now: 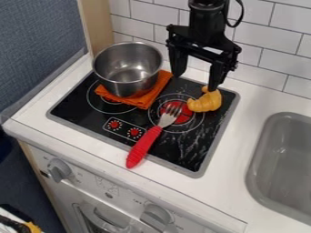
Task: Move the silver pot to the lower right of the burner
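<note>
The silver pot (128,68) stands upright at the back left of the black stove top (188,153), partly on a folded orange cloth (146,98) that lies over the left burner. My gripper (194,82) hangs over the back of the stove, right of the pot and apart from it. Its fingers are spread wide with nothing between them, and the right fingertip is close above the croissant. Red showing at the middle marks the right burner (185,117), which the fork partly covers.
A yellow croissant (205,102) lies at the right burner's upper right. A red-handled fork (144,145) slants across the stove's front edge. The tiled wall (273,59) is behind, the grey sink (285,159) at right.
</note>
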Controlling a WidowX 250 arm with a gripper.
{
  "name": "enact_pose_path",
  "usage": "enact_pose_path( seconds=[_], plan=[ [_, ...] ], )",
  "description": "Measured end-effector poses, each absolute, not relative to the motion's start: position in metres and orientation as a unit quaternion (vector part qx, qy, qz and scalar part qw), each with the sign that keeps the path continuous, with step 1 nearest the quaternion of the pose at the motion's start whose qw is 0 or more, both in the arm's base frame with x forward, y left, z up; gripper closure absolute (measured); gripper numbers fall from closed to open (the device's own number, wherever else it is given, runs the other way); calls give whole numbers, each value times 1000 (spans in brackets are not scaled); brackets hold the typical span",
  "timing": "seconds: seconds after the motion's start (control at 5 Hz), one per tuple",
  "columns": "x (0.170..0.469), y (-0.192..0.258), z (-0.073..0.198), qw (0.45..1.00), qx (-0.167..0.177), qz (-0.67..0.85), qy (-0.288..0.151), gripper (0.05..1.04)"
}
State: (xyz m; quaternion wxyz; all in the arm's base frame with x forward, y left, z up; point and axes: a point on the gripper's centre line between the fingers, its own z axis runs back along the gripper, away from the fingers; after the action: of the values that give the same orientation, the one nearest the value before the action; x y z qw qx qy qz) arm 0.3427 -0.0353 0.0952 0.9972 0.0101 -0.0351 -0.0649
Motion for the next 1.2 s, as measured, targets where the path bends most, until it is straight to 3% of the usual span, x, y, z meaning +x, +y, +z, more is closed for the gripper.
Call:
enact_pose_path(
  seconds=[0.6, 1.2],
  plan=[
    [343, 4, 85, 999, 20, -33, -18, 84],
    [374, 45, 66, 999, 48, -16, 1, 84]
  ],
)
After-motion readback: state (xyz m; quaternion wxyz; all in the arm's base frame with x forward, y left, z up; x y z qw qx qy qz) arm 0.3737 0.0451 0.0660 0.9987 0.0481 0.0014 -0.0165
